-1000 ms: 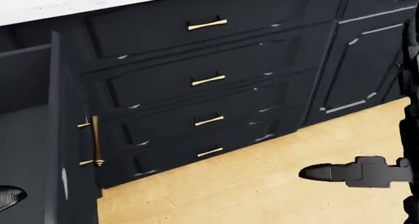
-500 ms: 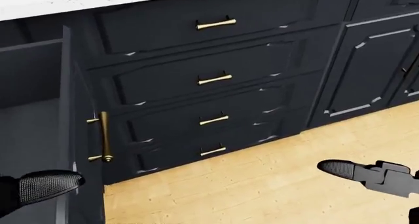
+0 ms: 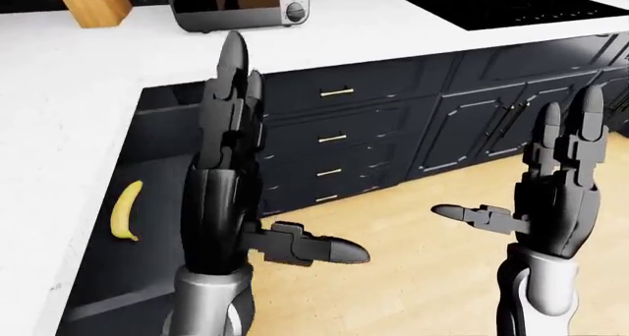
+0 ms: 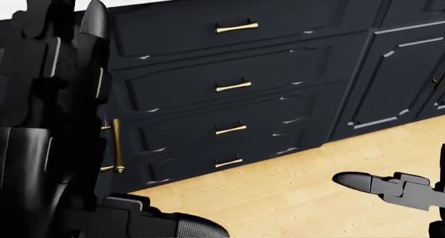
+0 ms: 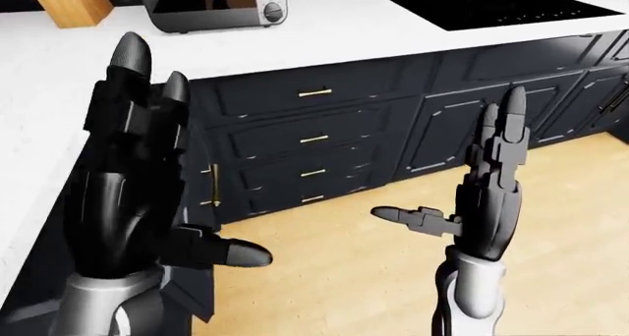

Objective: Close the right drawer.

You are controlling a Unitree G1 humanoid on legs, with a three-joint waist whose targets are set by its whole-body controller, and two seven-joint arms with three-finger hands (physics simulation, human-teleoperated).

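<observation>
The open drawer (image 3: 147, 236) juts out from under the white counter at the left of the left-eye view, and a yellow banana (image 3: 126, 211) lies inside it. Its dark front panel carries a gold handle (image 5: 213, 185) that stands vertical, also seen as the gold handle (image 4: 117, 146) in the head view. My left hand (image 3: 257, 181) is raised just in front of that panel, fingers straight up and thumb out, open and holding nothing. My right hand (image 3: 540, 189) is raised over the floor at the right, open as well. The left hand hides most of the drawer front.
A stack of closed dark drawers (image 3: 334, 137) with gold handles stands right of the open one, with cabinet doors (image 3: 472, 130) further right. On the counter (image 3: 59, 115) are a knife block (image 3: 91, 1), a toaster oven (image 3: 236, 4) and a black cooktop (image 3: 511, 8). Wooden floor (image 3: 413, 277) lies below.
My left hand has risen from the bottom left corner of the head view and now covers the open drawer there. The cabinets have shifted slightly right. The right hand has barely moved.
</observation>
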